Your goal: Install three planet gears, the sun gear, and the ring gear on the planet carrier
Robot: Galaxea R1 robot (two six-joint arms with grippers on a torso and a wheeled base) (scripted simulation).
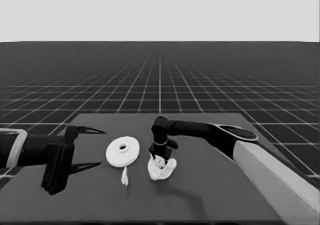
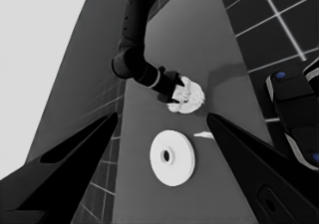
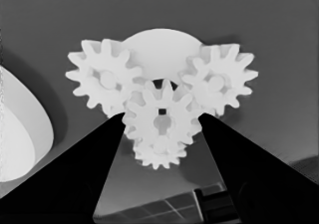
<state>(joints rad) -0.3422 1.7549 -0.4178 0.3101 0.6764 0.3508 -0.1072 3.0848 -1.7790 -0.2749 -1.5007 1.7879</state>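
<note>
Gripping the middle gear (image 3: 162,122) over the smaller round part (image 3: 159,47), right claw (image 3: 160,134) closed on it, left claw (image 1: 85,149) open, parked.

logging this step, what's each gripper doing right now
Left gripper: open, holding nothing, parked over the table's left end.
Right gripper: at the gears on the smaller round part, fingers either side of the centre gear; grip cannot be told.

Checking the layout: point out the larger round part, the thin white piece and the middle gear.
Larger round part (image 1: 123,151): head view, top face beside its hole.
Thin white piece (image 1: 124,176): head view, mid-length.
Middle gear (image 3: 162,120): right wrist view, face near its hole.
</note>
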